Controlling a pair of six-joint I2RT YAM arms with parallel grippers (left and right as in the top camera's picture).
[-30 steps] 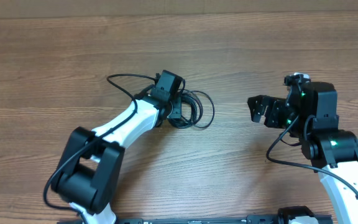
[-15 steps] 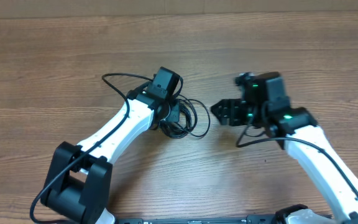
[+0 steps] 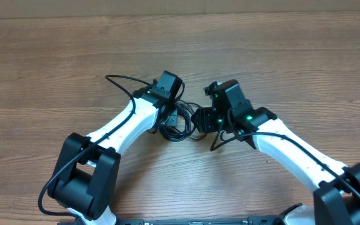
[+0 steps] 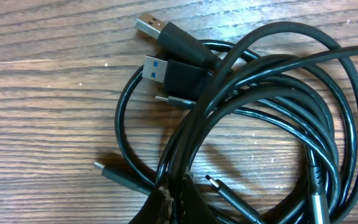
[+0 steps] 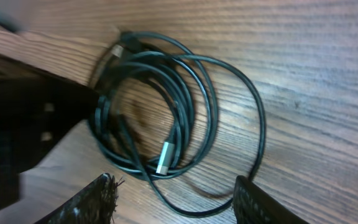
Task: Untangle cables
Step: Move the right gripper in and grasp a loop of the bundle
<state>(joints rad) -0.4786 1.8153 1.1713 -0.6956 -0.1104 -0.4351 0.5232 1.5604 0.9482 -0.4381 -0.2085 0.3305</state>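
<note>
1. Where the two arms meet at mid-frame in the overhead view, the cables [image 3: 181, 132] lie as one loose black coil straight on the wooden table [image 3: 55, 56]; one strand loops off to the right.
2. Left gripper [image 4: 169, 200]: in the left wrist view its dark tip sits at the bottom centre, and several strands run together into it, so the fingers look pinched narrow on a bunch of the cords. The coil itself spreads upward and to the right from that pinch.
3. Two flat plugs [image 4: 156, 65], one with a blue insert, point to the upper left at the top of that frame. Smaller slim plug ends lie at the lower left and lower centre.
4. Right gripper [image 5: 174, 183]: its fingers [image 5: 104, 198] stand wide apart at the lower left and lower right of the right wrist view. They hold nothing.
5. Most of the coil lies above the gap between those fingers, its lowest loop dipping between them; whether a tip touches it, I cannot tell.
6. One silvery plug [image 5: 165, 155] lies in the coil's lower part.
</note>
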